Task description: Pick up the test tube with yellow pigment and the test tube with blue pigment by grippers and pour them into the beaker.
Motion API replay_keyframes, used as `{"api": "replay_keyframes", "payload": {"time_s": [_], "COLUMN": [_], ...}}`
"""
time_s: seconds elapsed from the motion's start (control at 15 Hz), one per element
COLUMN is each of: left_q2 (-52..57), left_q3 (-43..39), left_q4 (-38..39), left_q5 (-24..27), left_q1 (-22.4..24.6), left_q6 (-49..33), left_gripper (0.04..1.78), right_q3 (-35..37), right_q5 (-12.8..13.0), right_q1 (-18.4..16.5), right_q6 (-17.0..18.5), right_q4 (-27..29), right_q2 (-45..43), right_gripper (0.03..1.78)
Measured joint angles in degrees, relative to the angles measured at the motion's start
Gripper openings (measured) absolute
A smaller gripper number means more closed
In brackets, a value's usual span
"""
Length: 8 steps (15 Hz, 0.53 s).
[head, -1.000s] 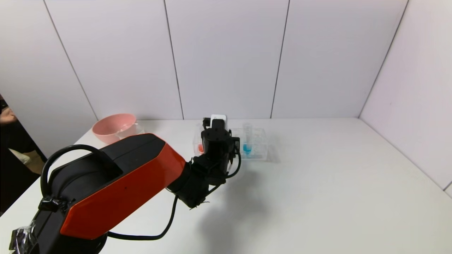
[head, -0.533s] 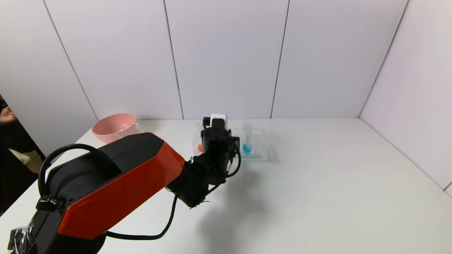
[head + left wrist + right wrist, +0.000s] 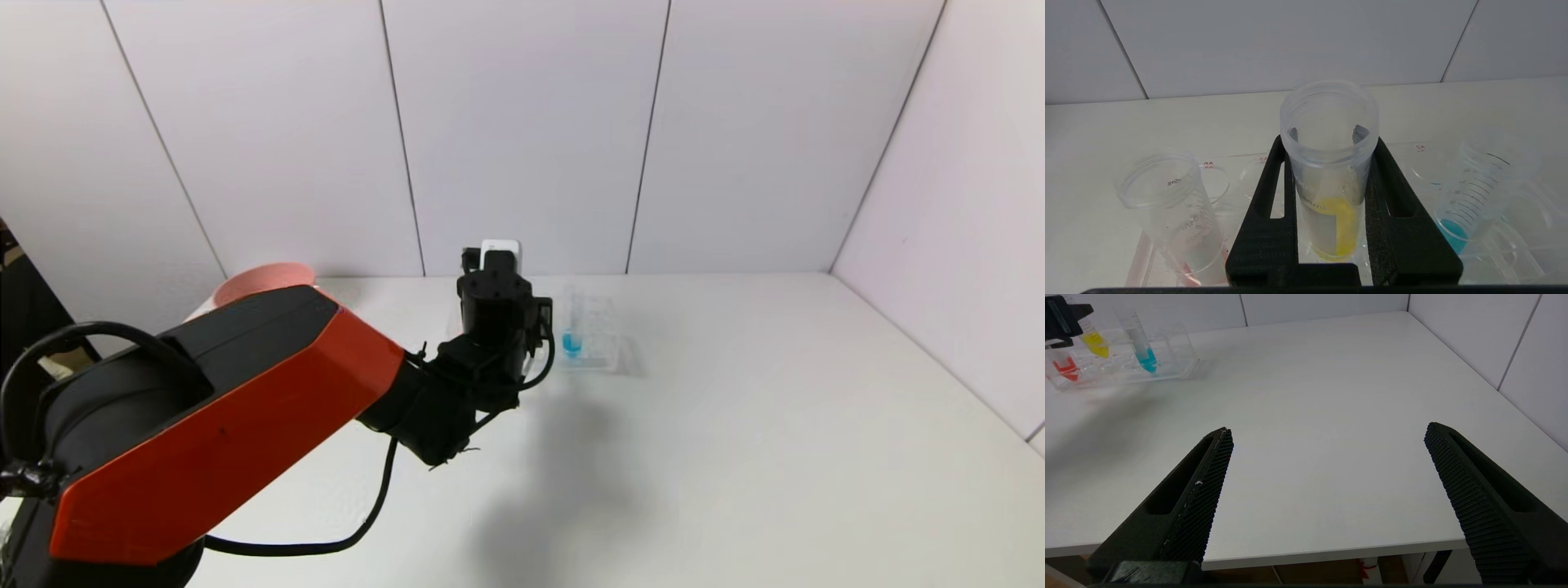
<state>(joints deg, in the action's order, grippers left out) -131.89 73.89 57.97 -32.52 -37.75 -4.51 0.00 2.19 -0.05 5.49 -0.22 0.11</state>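
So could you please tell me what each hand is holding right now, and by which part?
The left hand is shut on the test tube with yellow pigment, clamped around its upper body below the rim. The right hand is open and holds nothing.

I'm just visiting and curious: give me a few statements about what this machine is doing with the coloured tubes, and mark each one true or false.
1. The left end effector is shut on the yellow-pigment tube. True.
2. The blue-pigment tube is held by the right end effector. False: it stands in the clear rack, untouched.
3. The right end effector is open over bare table. True.
4. The yellow-pigment tube is empty. False: yellow liquid sits at its bottom.
5. A tube with red liquid is in the rack. True.
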Motion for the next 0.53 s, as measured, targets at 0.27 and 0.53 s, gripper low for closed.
{"api": "replay_keyframes", "payload": {"time_s": [0.27,0.53], "left_q2": [3.1,5.4], "left_q3": [0.2,1.4], "left_q4": [-3.5,-7.6], "left_q5": [-0.2,0.1], "left_q1": [-0.6,-1.0], "left_q6": [0.3,0.3], "left_gripper": [0.47,0.47], "right_q3": [0.0,0.0], "right_q5": [0.0,0.0], "right_q1": [0.0,0.0], "right_q6": [0.0,0.0], "right_q4": [0.0,0.0], "right_q2": [0.0,0.0], "right_gripper": [1.71,1.71]}}
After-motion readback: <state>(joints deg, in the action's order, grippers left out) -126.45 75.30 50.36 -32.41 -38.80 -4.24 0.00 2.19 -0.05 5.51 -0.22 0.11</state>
